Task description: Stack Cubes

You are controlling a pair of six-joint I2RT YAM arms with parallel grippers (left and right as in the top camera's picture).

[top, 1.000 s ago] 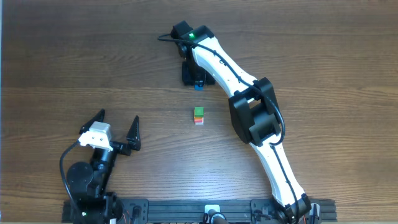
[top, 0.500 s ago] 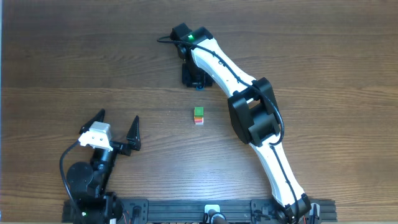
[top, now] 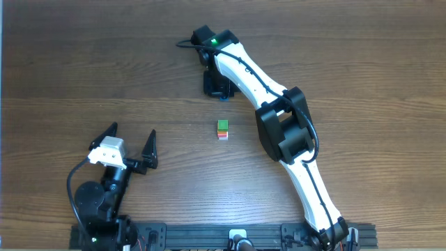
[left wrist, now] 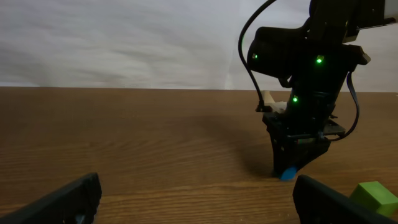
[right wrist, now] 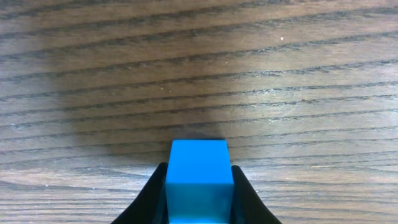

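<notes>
My right gripper is at the far middle of the table, shut on a blue cube that fills the gap between its fingers just over the wood. The left wrist view shows that gripper pointing straight down, with the blue cube at its tip, at or just above the table. A green cube sits on top of orange, red and white ones at the table's centre, nearer than the right gripper. The green cube also shows beside my left gripper's right finger. My left gripper stands open at the near left with nothing in it.
Bare wooden tabletop lies on all sides of the small stack. The right arm slants across the table's right half, passing close to the right of the stack. A pale wall rises behind the table's far edge.
The right gripper has closed further on the blue cube, so less blue shows under it in the top view. The left arm and the stack have not moved.
</notes>
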